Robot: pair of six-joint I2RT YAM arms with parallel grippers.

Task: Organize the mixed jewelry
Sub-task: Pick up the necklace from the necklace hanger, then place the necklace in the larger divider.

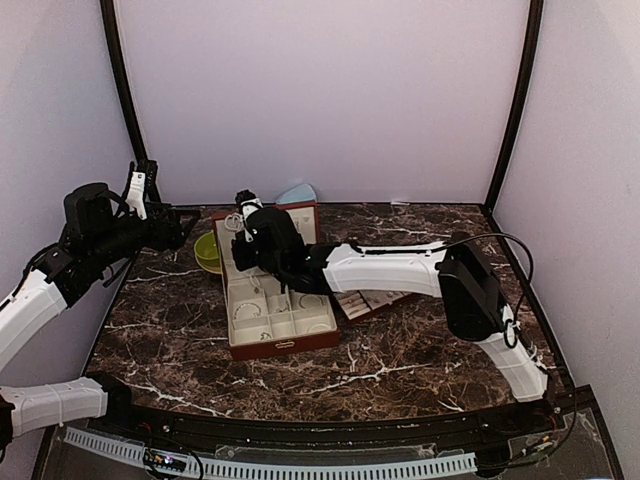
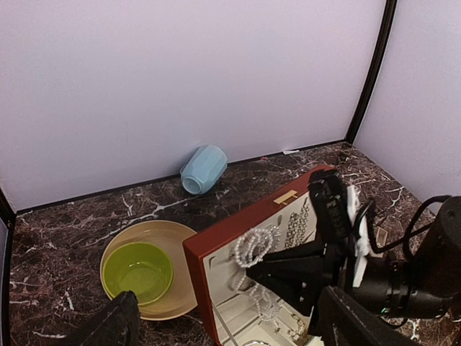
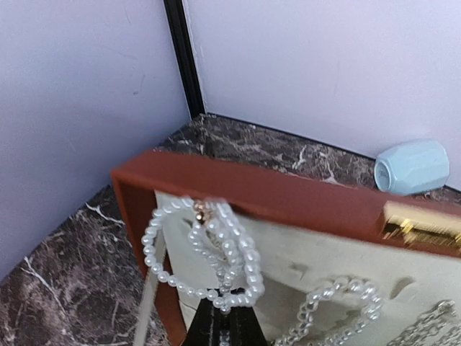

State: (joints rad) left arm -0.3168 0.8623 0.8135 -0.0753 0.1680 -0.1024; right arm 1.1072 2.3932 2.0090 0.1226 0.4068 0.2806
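1 open case [image 1: 285, 346], lid up: pearl strand [image 3: 155, 268] x2 hanging on lid lining, silvery bits [image 1: 245, 314] in tray cells, can't count. Right claw [image 3: 225, 318] clamped on one strand at lid. Left claw [image 1: 141, 186] apart, left of case. 1 plate [image 2: 184, 292] left of case holds 1 green bowl [image 2: 140, 270]. 1 blue cup [image 2: 203, 168] on its side behind case

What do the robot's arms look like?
The left arm and right arm are smooth white tubes joined by chunky black joints. The left end effector and right end effector are black, each with a white part. A thin black cable loops over the right arm. No markings can be made out.
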